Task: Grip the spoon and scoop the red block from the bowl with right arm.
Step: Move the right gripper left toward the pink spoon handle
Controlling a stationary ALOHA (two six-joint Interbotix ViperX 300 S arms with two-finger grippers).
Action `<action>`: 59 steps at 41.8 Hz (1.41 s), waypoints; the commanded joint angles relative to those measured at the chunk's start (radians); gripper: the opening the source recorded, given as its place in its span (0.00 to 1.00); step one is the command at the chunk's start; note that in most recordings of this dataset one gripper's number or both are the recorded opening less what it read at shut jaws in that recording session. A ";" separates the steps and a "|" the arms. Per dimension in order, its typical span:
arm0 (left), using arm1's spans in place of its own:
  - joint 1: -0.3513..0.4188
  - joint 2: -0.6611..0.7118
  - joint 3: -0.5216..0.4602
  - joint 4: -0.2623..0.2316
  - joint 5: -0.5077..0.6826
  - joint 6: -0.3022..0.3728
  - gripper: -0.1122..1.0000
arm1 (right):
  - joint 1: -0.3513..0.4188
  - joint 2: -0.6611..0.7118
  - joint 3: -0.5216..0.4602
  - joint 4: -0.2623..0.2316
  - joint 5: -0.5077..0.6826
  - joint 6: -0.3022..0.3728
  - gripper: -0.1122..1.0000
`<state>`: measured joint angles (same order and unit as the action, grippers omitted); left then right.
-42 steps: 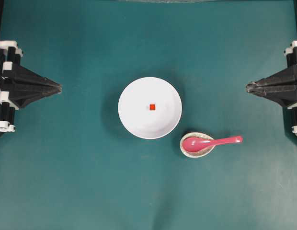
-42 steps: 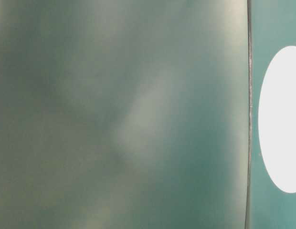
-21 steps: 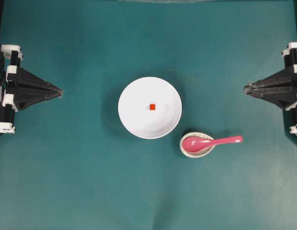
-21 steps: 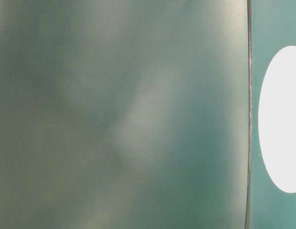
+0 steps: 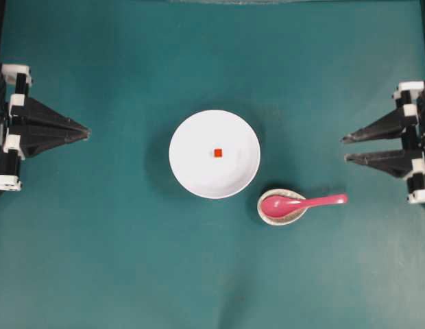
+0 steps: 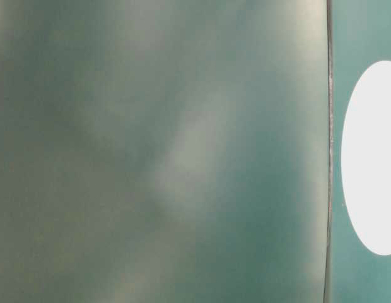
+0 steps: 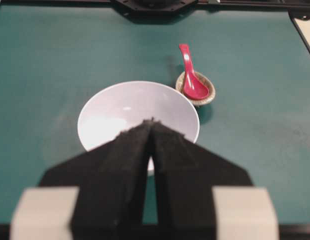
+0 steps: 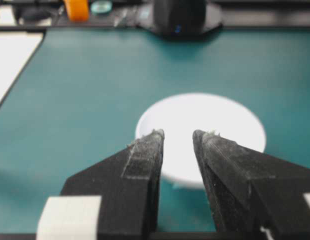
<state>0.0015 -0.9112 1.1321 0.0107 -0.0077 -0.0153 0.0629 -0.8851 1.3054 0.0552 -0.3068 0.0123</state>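
Note:
The white bowl [image 5: 214,154] sits mid-table with the tiny red block [image 5: 218,152] at its centre. The pink spoon [image 5: 301,202] lies to the bowl's lower right, its scoop resting in a small cream dish [image 5: 282,207] and its handle pointing right. My right gripper [image 5: 344,148] stands open at the right edge, empty, well above and right of the spoon handle. In the right wrist view the bowl [image 8: 201,135] shows between the spread fingers of the right gripper [image 8: 178,134]. My left gripper [image 5: 85,129] is shut at the left edge, far from the bowl; seen shut [image 7: 152,121] before the bowl [image 7: 137,112] and spoon [image 7: 191,75].
The green table mat [image 5: 116,260] stretches bare around the bowl and dish. The table-level view is a blur of green with a white oval, the bowl [image 6: 372,158], at its right side. Black frame rails run along the table's left and right edges.
My right gripper has gone from shut to open, its fingers spreading apart, and it has moved lower. The left gripper, bowl, block and spoon have not moved.

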 commanded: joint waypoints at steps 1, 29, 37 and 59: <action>0.000 0.003 -0.031 0.003 0.011 0.000 0.10 | 0.032 0.031 0.025 0.031 -0.086 0.002 0.45; 0.021 0.005 -0.031 0.003 0.035 0.002 0.10 | 0.198 0.469 0.176 0.186 -0.523 0.002 0.46; 0.021 0.008 -0.031 0.003 0.046 0.000 0.10 | 0.242 0.557 0.178 0.216 -0.557 0.031 0.46; 0.021 0.012 -0.031 0.003 0.063 0.000 0.10 | 0.290 0.726 0.170 0.216 -0.644 0.106 0.46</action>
<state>0.0215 -0.9050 1.1321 0.0107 0.0598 -0.0153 0.3359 -0.1764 1.4910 0.2669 -0.9327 0.1120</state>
